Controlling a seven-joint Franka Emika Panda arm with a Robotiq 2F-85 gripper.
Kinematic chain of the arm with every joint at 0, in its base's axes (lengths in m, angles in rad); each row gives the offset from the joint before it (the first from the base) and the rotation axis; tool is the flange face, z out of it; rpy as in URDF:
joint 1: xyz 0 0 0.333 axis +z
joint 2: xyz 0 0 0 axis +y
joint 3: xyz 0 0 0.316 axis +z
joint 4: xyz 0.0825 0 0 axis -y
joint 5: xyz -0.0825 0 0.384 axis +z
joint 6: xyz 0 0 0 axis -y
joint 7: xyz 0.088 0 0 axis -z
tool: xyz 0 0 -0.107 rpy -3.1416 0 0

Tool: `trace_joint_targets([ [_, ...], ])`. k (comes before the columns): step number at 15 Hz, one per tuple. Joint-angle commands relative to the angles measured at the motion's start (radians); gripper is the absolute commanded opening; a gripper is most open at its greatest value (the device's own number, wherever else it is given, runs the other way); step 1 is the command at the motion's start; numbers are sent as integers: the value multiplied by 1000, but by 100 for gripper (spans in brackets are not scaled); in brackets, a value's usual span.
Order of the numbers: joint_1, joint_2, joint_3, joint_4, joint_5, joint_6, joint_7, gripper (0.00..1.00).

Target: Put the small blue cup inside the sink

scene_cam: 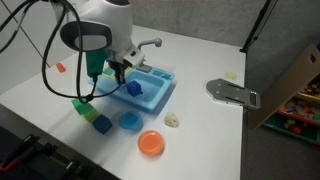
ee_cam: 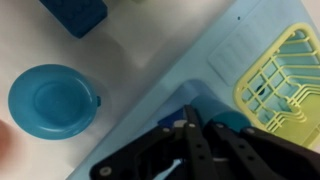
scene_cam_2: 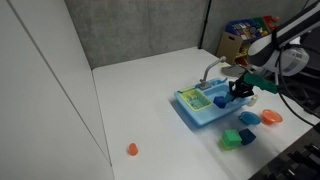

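Note:
The small blue cup point(scene_cam: 134, 88) is mid-blue and round. It is held in my gripper's fingers above the basin of the light blue sink point(scene_cam: 160, 97), which shows in both exterior views point(scene_cam_2: 196, 112). The cup is also in an exterior view point(scene_cam_2: 220, 101). My gripper point(scene_cam: 120, 73) hangs over the sink's left part. In the wrist view its dark fingers point(ee_cam: 187, 125) look pressed together over the basin. The cup and a dark blue sliver point(ee_cam: 171, 118) show by them.
A round mid-blue dish point(ee_cam: 55, 100), a dark blue block point(scene_cam: 101, 124), a green block point(scene_cam: 82, 106) and an orange dish point(scene_cam: 151, 143) lie in front of the sink. The yellow-green rack point(ee_cam: 285, 75) and grey faucet point(scene_cam: 148, 44) belong to the sink. A grey object point(scene_cam: 232, 92) lies to the right.

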Motion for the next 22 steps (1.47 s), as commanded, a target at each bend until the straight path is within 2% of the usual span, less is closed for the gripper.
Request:
trace_joint_targets([
  [1, -46, -22, -5, 1, 59, -65, -62, 4],
  [7, -71, -17, -43, 4, 126, -116, -81, 4],
  [13, -38, -32, -88, -30, 108, -93, -33, 4],
  [17, 9, -48, -132, -42, 69, -74, 78, 4],
  [22, 93, -98, -201, -57, -29, -58, 299, 3],
])
